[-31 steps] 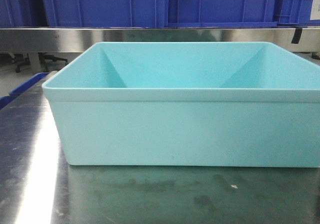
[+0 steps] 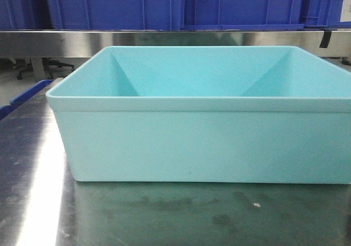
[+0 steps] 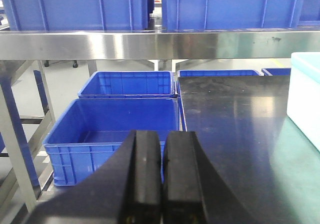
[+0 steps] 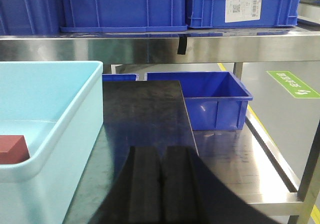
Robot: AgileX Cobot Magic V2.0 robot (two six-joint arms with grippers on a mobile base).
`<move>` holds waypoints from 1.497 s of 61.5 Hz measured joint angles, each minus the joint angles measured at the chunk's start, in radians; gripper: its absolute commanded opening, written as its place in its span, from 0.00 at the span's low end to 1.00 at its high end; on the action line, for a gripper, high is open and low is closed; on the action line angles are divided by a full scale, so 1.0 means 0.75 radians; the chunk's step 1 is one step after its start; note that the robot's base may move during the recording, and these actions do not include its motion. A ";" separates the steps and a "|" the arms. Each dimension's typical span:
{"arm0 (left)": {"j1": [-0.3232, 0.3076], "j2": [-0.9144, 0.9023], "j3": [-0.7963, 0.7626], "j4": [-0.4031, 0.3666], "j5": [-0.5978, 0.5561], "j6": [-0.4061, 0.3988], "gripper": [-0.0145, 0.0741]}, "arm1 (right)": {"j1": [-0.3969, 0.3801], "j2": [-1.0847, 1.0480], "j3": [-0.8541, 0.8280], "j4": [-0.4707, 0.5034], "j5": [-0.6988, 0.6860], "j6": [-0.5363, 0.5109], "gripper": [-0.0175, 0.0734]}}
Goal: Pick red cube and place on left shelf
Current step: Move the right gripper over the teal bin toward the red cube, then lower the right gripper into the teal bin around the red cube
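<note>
The red cube [image 4: 13, 148] lies inside the light teal tub [image 4: 75, 134], at the far left of the right wrist view; only part of it shows. The tub [image 2: 203, 142] fills the front view and its inside floor is hidden there. My right gripper [image 4: 161, 156] is shut and empty, low over the dark table, to the right of the tub. My left gripper [image 3: 163, 139] is shut and empty at the table's left edge, with the tub's corner [image 3: 305, 94] far to its right. The left shelf [image 3: 125, 44], a low steel one carrying open blue crates [image 3: 75, 4], is left of the table.
Open blue crates [image 3: 110, 129] stand on a low steel shelf left of the table [image 3: 235, 134]. Another open blue crate [image 4: 210, 97] sits on a lower steel shelf at the right. The rack rail [image 2: 175, 40] and blue crates [image 2: 120, 5] run behind the tub.
</note>
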 measured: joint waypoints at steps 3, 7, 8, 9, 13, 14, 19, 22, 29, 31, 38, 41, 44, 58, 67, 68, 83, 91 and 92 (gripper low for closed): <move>0.000 0.000 0.000 0.000 0.000 0.000 0.28 | 0.000 0.000 0.000 0.000 0.000 0.000 0.24; 0.000 0.000 0.000 0.000 0.000 0.000 0.28 | 0.000 0.000 0.000 0.000 0.000 0.000 0.24; 0.000 0.000 0.000 0.000 0.000 0.000 0.28 | 0.000 0.000 0.000 0.000 0.000 0.000 0.24; 0.000 0.000 0.000 0.000 0.000 0.000 0.28 | 0.000 0.000 0.000 0.000 -0.002 0.000 0.24; 0.000 0.000 0.000 0.000 0.000 0.000 0.28 | 0.000 0.000 0.000 0.000 -0.002 0.000 0.24; 0.000 0.000 0.000 0.000 0.000 0.000 0.28 | 0.000 0.000 0.000 0.000 -0.002 0.000 0.24; 0.000 0.000 0.000 0.000 0.000 0.000 0.28 | 0.000 0.000 0.000 0.000 -0.027 0.000 0.24; 0.000 0.000 0.000 0.000 0.000 0.000 0.28 | 0.000 0.000 0.000 0.000 -0.058 0.000 0.24; 0.000 0.000 0.000 0.000 0.000 0.000 0.28 | 0.000 0.000 -0.004 0.000 -0.176 0.000 0.24; 0.000 0.000 0.000 0.000 0.000 0.000 0.28 | 0.000 0.000 -0.016 0.000 -0.186 0.000 0.24; 0.000 0.000 0.000 0.000 0.000 0.000 0.28 | 0.000 0.000 -0.164 0.000 -0.132 0.000 0.24; 0.000 0.000 0.000 0.000 0.000 0.000 0.28 | 0.000 0.007 -0.259 0.000 -0.069 0.000 0.24; 0.000 0.000 0.000 0.000 0.000 0.000 0.28 | 0.000 0.035 -0.362 0.000 0.001 0.000 0.24; 0.000 0.000 0.000 0.000 0.000 0.000 0.28 | 0.026 0.336 -0.837 0.000 0.386 0.000 0.24; 0.000 0.000 0.000 0.000 0.000 0.000 0.28 | 0.166 0.548 -1.060 0.000 0.564 0.000 0.24; 0.000 0.000 0.000 0.000 0.000 0.000 0.28 | 0.181 0.569 -1.081 0.000 0.583 0.000 0.24; 0.000 0.000 0.000 0.000 0.000 0.000 0.28 | 0.494 1.046 -1.453 0.000 0.893 -0.009 0.24; 0.000 0.000 0.000 0.000 0.000 0.000 0.28 | 0.652 1.295 -1.609 0.000 0.976 -0.022 0.24; 0.000 0.000 0.000 0.000 0.000 0.000 0.28 | 0.666 1.323 -1.624 0.000 0.983 -0.025 0.24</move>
